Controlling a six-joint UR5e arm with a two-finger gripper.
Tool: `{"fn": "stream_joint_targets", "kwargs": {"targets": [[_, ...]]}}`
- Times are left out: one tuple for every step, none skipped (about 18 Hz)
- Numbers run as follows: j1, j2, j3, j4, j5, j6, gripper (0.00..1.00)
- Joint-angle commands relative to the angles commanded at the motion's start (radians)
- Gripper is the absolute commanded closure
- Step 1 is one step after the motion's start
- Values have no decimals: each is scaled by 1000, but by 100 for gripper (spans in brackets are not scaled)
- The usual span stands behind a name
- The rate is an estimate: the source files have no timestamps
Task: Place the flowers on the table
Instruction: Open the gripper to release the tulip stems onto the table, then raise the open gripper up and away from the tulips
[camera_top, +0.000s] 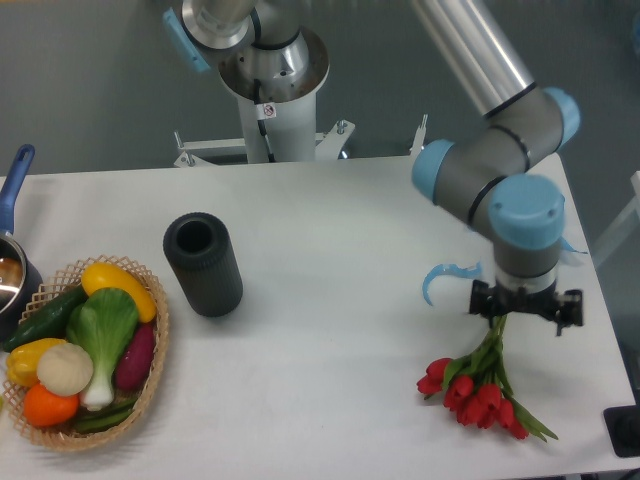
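Note:
The flowers (476, 391), red tulips on green stems, lie flat on the white table (330, 230) near its front right corner, heads toward the front edge. Just behind them my gripper (526, 305) points down at a slight tilt, its fingers spread wide and open with nothing held. The stem ends reach up under the gripper's left side and are partly hidden by it.
A black cylinder (203, 265) stands left of centre. A wicker basket (156, 352) of vegetables sits at the front left, with a blue-handled pot (12, 262) behind it. A curled light-blue ribbon (442, 276) lies left of the gripper. A black block (625, 430) is at the right edge.

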Motion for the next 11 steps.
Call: {"fn": "stream_joint_targets", "kwargs": {"targets": [[11,6,-2,-2,-17,20,0],[25,14,-2,-3,-32,34,0],[32,17,-3,-8,-40,42,0],[34,15,-5,-9,-38,42,0],[37,17,-5,-17,-38,43,0],[46,17,-11,-17,-38,43,0],[48,18,-14,-17,-38,51,0],[49,18,-14,-17,-38,80,0],[52,18,-14,-17,-38,124,0],[57,18,-15,-17,-45,166,0],[60,17,-15,-17,-54,198,0]]}}
